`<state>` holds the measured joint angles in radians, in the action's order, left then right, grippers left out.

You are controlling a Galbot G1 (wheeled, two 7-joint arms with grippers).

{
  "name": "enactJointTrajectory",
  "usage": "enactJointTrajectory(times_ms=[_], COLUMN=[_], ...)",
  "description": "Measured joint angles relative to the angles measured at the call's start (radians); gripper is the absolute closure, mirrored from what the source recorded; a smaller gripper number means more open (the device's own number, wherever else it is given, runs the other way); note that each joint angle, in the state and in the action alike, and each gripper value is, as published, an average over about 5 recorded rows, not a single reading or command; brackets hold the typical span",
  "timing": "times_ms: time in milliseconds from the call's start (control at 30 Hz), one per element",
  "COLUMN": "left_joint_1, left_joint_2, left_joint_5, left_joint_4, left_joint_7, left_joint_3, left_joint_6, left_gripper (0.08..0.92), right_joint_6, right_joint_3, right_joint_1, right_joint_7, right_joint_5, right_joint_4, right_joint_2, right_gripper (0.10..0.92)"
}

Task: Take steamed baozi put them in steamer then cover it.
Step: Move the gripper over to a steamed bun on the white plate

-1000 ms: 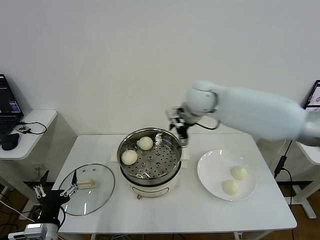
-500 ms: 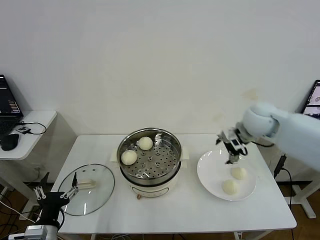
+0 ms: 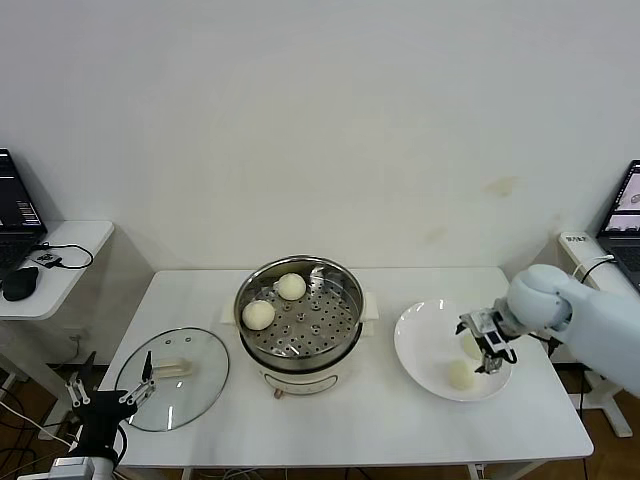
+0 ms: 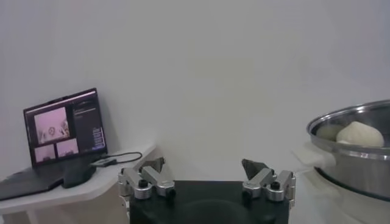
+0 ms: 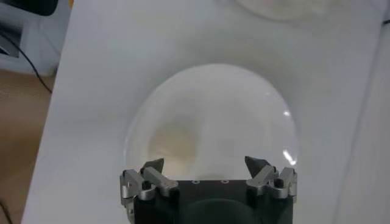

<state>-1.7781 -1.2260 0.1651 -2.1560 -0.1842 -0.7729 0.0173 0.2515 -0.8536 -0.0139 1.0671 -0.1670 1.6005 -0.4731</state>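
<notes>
With jaws wide, right gripper (image 3: 487, 345) over plate (image 3: 420, 345), left gripper (image 3: 115, 395) likewise wide, no legible writing.

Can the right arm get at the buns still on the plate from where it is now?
Probably yes. The right gripper hangs open just over the plate, right by the two buns left there. Nothing lies between them, and the steamer stands off to one side.
</notes>
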Motion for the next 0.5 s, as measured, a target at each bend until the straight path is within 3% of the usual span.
enactJointTrajectory(times_ms=[500], left_joint_1=[0.000], left_joint_2=[-0.003], left_joint_5=[0.000], left_joint_4=[0.009], left_joint_7=[-0.001], left_joint_3=[0.003], left_joint_6=[0.002], left_gripper=[0.177], right_joint_6=[0.004], right_joint_3=[0.076], right_joint_1=[-0.125], right_joint_7=[-0.023], right_joint_5=[-0.042], right_joint_4=[-0.071], right_joint_2=[-0.040], right_gripper=[0.212])
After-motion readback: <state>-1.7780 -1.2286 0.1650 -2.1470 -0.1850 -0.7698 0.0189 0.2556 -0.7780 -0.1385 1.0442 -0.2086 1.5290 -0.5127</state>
